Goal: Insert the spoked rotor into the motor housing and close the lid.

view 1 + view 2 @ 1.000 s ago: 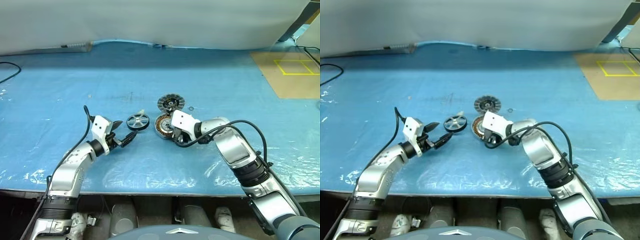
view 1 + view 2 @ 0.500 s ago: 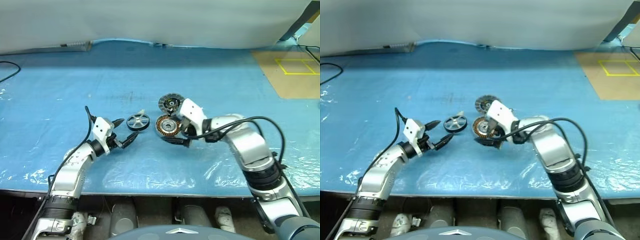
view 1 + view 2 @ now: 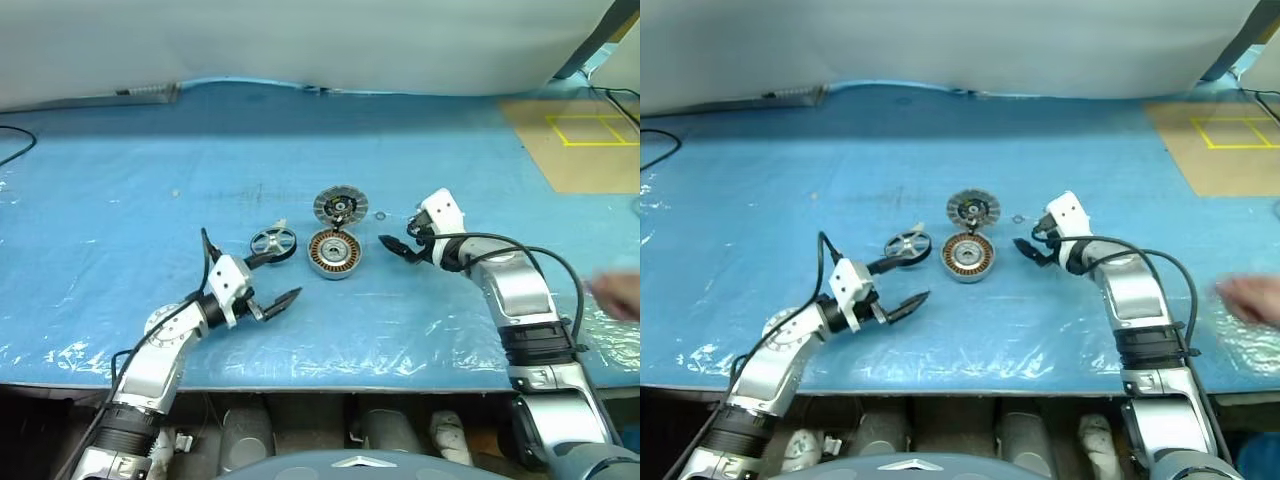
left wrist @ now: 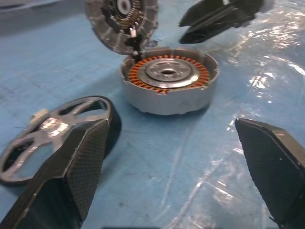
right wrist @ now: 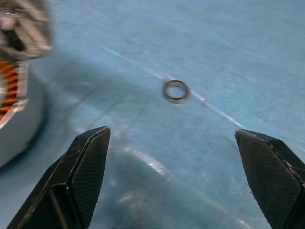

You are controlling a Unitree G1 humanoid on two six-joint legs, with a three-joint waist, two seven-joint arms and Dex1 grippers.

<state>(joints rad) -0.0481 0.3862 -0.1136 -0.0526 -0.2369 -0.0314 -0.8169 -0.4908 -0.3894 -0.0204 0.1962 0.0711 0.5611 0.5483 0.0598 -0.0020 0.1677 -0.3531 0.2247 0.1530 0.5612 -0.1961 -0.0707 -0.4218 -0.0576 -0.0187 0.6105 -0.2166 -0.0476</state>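
On the blue-covered worktop, the three motor parts lie close together near the middle, each resting free and unheld. The housing sits open side up, its copper windings exposed, which leaves the cavity ready to receive the wheel from above. The wheel lies flat just beside the housing on its left, apart from it and not yet inserted. The finned lid lies just behind the housing; in the left wrist view its edge appears to meet the housing rim, though actual contact cannot be confirmed. A small metal ring lies loose to the right of the lid. The left gripper is held low over the worktop with its fingers spread wide and empty, one fingertip near the wheel, a position that suits a side approach to that part. The right gripper is held to the right of the housing, clear of it, fingers likewise spread and holding nothing; standing off in this way keeps the housing unobstructed. A hand shows blurred at the right edge, well apart from the parts. Judged from this layout, insertion is the step in hand and lid closure follows.
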